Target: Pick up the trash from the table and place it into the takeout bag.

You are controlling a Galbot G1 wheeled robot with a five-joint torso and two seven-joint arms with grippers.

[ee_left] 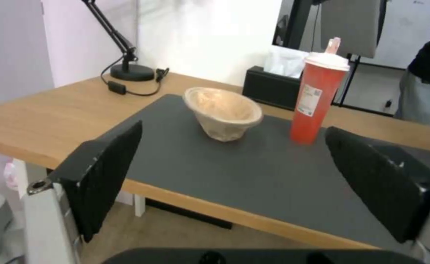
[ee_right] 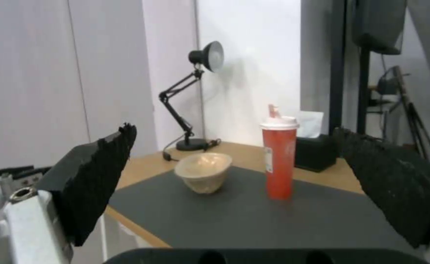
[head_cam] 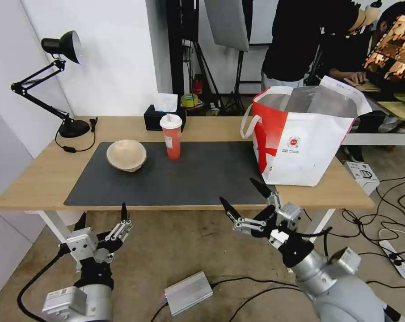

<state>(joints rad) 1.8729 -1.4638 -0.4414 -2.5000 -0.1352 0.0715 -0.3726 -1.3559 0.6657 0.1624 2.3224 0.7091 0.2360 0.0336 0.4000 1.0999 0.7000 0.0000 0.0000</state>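
2 trash items on the table (head_cam: 41, 179): a beige paper bowl (head_cam: 126, 154) and a red lidded cup (head_cam: 171, 136), both standing on the dark grey mat (head_cam: 202, 179).
Bowl: lay at the mat's left part, upright, apart from the cup.
Cup: stood upright just right of the bowl, in front of the black tissue box (head_cam: 155, 118).
Takeout bag (head_cam: 301, 143): stood open-topped at the table's right end, partly on the mat.
Left gripper (head_cam: 102, 214): hovered just in front of the table's front edge, fingers spread wide, holding nothing.
Right gripper (head_cam: 247, 197): hovered at the front edge near the bag, fingers spread wide, holding nothing.
Desk lamp (head_cam: 61, 85): stood at the far left corner.
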